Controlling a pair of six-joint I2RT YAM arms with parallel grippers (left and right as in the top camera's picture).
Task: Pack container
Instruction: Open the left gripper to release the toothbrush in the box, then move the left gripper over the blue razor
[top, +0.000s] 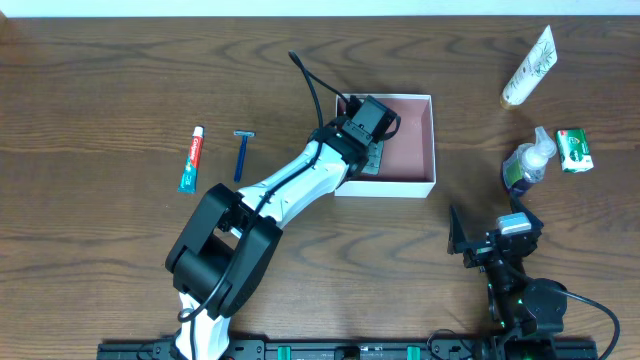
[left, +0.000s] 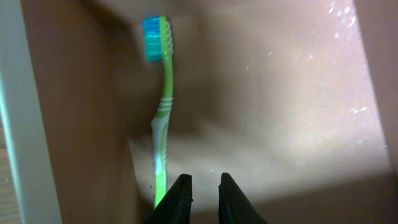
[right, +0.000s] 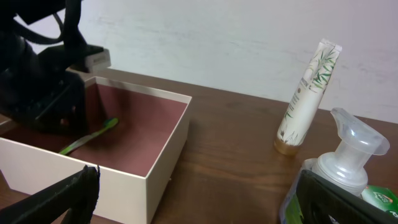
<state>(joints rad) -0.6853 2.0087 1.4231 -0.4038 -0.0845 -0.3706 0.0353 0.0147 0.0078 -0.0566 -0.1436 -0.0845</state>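
The container (top: 432, 140) is a shallow white box with a dusty-pink floor, standing at the table's centre. My left gripper (top: 365, 120) reaches down into its left half. In the left wrist view a green toothbrush (left: 165, 93) with a blue-bristled head lies on the pink floor along the box wall. The left gripper (left: 205, 186) hangs just above the handle end, jaws a narrow gap apart with nothing between them; the handle runs beside the left finger. My right gripper (top: 495, 235) rests near the front right, wide open and empty, facing the container (right: 168, 149) and the toothbrush (right: 90, 138).
A toothpaste tube (top: 191, 160) and a blue razor (top: 241, 153) lie left of the box. At the right are a cream lotion tube (top: 529, 65), a pump bottle (top: 528, 160) and a small green soap box (top: 575, 150); the bottle stands close to my right gripper.
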